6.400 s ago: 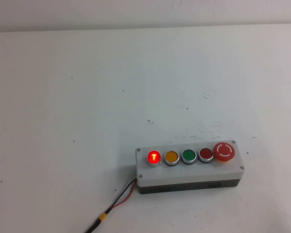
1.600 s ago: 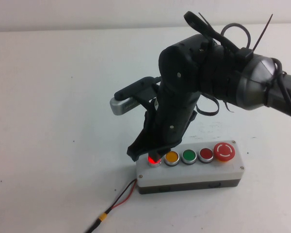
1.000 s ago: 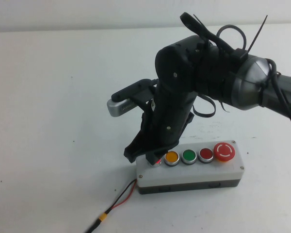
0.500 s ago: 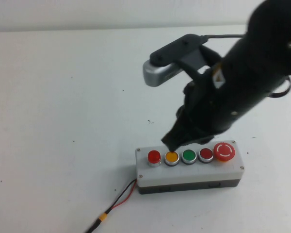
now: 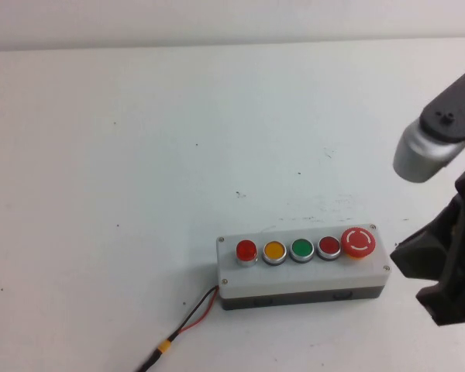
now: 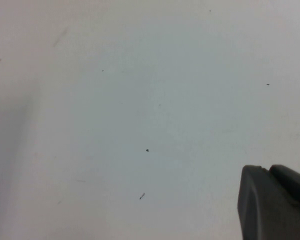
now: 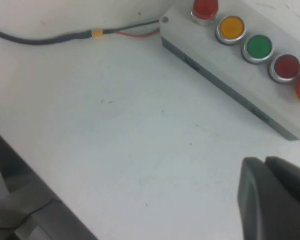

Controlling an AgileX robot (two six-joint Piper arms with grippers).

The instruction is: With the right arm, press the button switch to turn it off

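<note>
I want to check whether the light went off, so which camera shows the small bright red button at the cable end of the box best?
The high view: the button switch faces the camera whole, unlit, on the white box. The right wrist view cuts it at the frame edge. The left wrist view shows only table. The right end effector is off beside the box; the left end effector is over bare table.

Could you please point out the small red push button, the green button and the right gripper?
small round red push button (image 5: 246,250), high view, its cap.
round green button (image 5: 301,249), high view, its cap.
black right gripper (image 7: 275,197), right wrist view, its tip.
</note>
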